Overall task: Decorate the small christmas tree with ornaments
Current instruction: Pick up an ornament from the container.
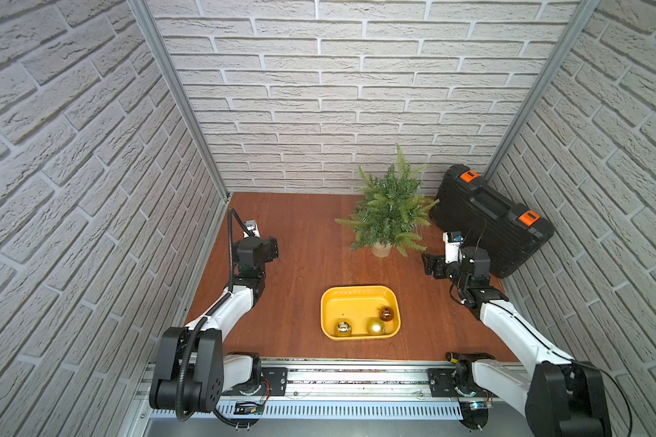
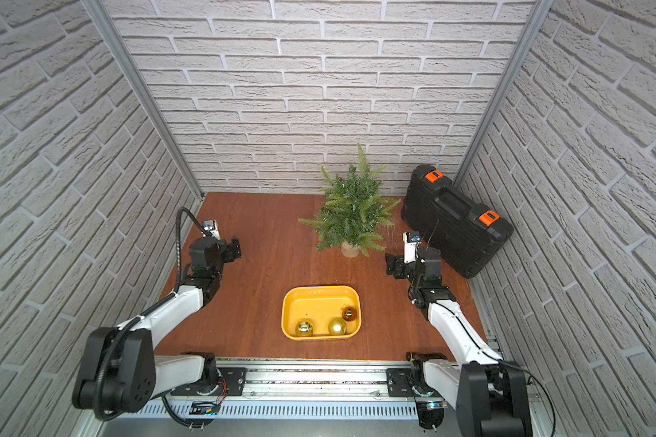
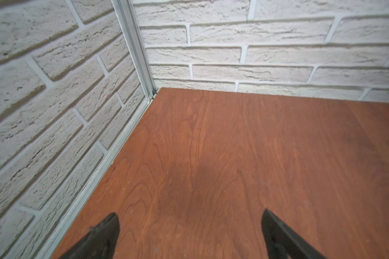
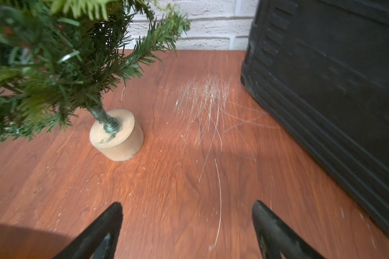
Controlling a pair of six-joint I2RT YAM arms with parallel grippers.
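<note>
All three ornaments (image 1: 375, 326) are seen lying in the yellow tray (image 1: 358, 289), the bronze one (image 1: 386, 313) against its right wall. The right gripper (image 1: 428, 265) is held beyond the tray's far right corner, jaws apart and empty. The left gripper (image 1: 275, 248), likewise spread and empty, is held well beyond the tray's far left corner. The small christmas tree (image 1: 389, 212) stands bare behind the tray. The right arm is judged nearer; from its gripper the round baubles lie inward and back toward the tray's near side.
</note>
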